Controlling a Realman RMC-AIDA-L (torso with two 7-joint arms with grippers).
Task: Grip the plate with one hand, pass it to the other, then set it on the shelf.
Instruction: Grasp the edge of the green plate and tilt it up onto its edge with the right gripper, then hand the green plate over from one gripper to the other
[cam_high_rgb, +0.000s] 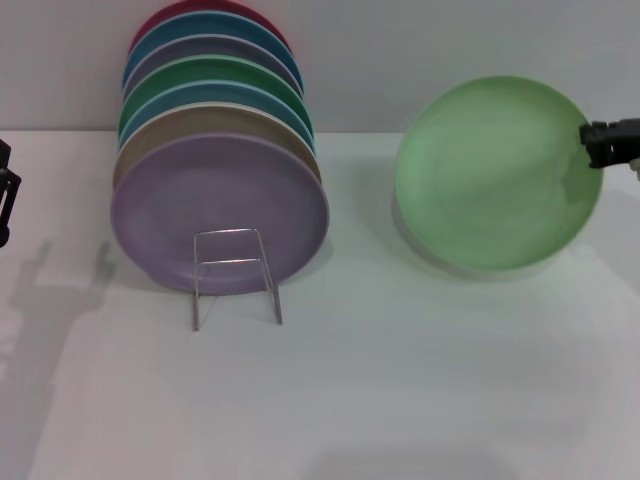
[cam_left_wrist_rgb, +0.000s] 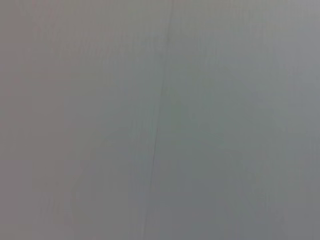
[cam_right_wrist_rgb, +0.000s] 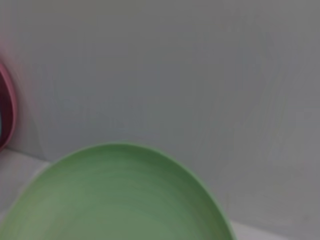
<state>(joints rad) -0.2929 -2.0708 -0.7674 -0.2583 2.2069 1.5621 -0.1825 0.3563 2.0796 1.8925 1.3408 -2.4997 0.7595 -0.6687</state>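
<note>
We saw the right gripper (cam_high_rgb: 597, 150) at the right edge of the head view, its dark fingers closed on the rim of the plate (cam_high_rgb: 497, 172), which it held lifted and tilted so that its hollow face turned toward us, above the white table (cam_high_rgb: 400, 380). In the right wrist view the plate (cam_right_wrist_rgb: 115, 200) filled the lower part, with the pale wall (cam_right_wrist_rgb: 200, 75) behind it and a sliver of a red plate (cam_right_wrist_rgb: 6, 112) at one edge. Well apart from the held plate, the shelf (cam_high_rgb: 236, 275) stood on the table, its wire loop in front of a lilac plate (cam_high_rgb: 220, 212) that led a row of upright plates (cam_high_rgb: 215, 90). The left gripper (cam_high_rgb: 6, 195) sat at the left edge of the head view, mostly cut off; we could not tell how its fingers stood. The left wrist view showed only a plain grey surface.
</note>
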